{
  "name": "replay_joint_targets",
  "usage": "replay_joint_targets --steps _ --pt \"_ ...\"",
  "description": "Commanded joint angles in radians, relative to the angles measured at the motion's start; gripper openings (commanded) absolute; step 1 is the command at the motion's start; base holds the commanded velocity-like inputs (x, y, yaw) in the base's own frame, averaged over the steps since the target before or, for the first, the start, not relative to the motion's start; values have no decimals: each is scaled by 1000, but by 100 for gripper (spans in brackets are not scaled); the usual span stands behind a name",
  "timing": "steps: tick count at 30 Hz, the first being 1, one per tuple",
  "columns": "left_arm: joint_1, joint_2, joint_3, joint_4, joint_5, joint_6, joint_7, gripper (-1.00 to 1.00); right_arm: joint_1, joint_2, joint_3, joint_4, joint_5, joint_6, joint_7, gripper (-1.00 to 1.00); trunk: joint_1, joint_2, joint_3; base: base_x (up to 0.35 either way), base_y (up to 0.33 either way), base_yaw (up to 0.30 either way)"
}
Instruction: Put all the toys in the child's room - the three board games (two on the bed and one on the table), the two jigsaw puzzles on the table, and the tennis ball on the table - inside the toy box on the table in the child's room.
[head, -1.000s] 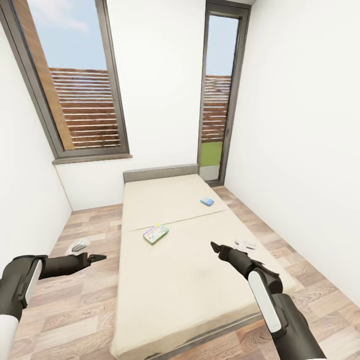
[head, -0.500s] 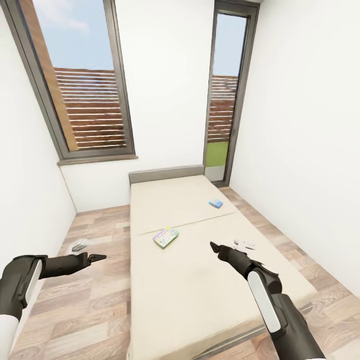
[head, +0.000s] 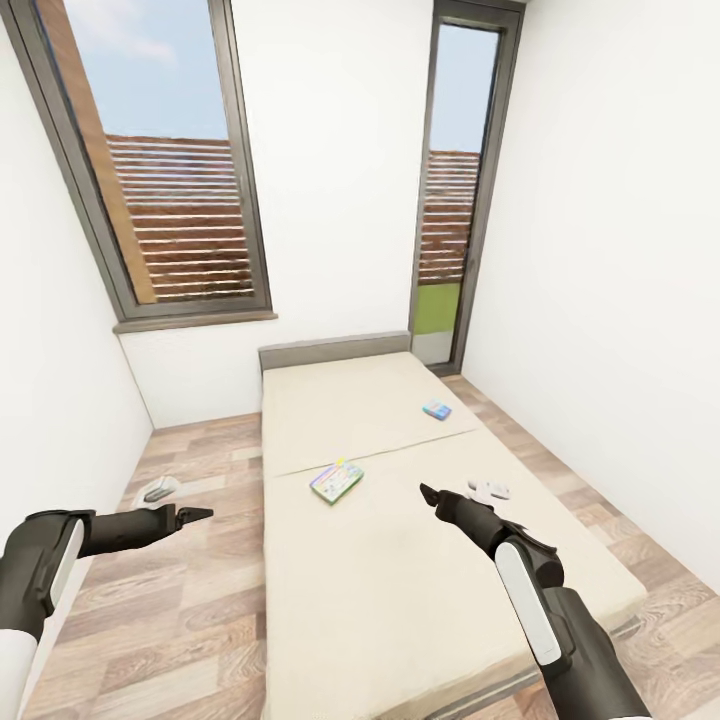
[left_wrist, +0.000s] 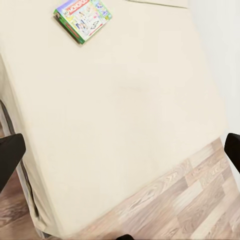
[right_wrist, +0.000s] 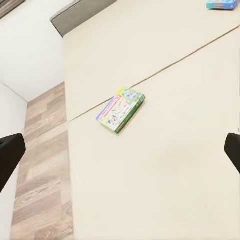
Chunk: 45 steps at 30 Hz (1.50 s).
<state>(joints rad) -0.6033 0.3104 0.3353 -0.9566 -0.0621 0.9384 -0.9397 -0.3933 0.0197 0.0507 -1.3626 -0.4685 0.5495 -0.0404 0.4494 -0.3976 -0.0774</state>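
Two board games lie on the bed (head: 400, 570). A green-edged one with a white busy cover (head: 336, 482) (left_wrist: 82, 17) (right_wrist: 120, 110) rests just on the near side of the mattress seam. A much smaller blue one (head: 436, 410) (right_wrist: 222, 4) lies nearer the headboard, toward the bed's right side. My left gripper (head: 195, 515) (left_wrist: 120, 152) hangs open over the floor left of the bed. My right gripper (head: 428, 493) (right_wrist: 120, 150) is open above the mattress, short of both games. The table, toy box, jigsaw puzzles and tennis ball are out of view.
A low grey headboard (head: 335, 351) stands against the far white wall between two tall grey-framed windows (head: 165, 180) (head: 455, 200). White walls close in on both sides. Strips of wood-plank floor (head: 190, 600) run along each side of the bed.
The whole picture has shifted, so the camera has moved: the bed and both games now sit further right. Both arms hold the same pose, and the games lie where they were.
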Motion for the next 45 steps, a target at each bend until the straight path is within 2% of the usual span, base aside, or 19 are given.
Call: replay_joint_targets --steps 1,45 --pt "-1 0 2 0 -7 6 -8 100 -1 0 0 -1 -7 4 -5 100 1 -2 -2 -59 67 -97" --pt "-1 2 7 -1 -7 8 -9 100 -1 0 0 4 -7 3 -4 100 1 -2 -2 -22 72 -269"
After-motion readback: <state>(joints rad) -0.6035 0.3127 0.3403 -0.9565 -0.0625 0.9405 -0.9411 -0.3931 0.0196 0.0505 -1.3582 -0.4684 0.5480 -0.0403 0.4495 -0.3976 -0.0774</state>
